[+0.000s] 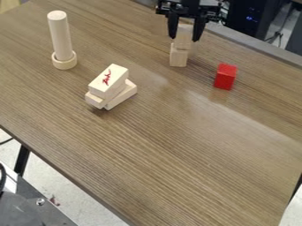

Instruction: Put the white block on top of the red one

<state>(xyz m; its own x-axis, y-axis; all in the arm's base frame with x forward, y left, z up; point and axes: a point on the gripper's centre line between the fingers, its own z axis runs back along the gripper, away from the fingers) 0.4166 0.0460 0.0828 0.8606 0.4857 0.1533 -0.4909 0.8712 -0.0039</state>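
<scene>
The black gripper (185, 37) hangs at the top of the view, right of centre, open, with its fingers apart. A pale whitish block (183, 34) shows between and behind the fingers; whether they touch it, I cannot tell. It stands upright on a second pale block (179, 56), which rests on the table. To the right and nearer the camera, the red block (224, 77) stands on the table, apart from the pale pair and from the gripper.
On the wooden table (177, 154), a pile of pale blocks (110, 86) lies left of centre, the top one bearing a red mark. Farther left, a pale cylinder (61, 35) stands upright in a round ring (64, 61). Dark equipment (251, 17) is beyond the far edge.
</scene>
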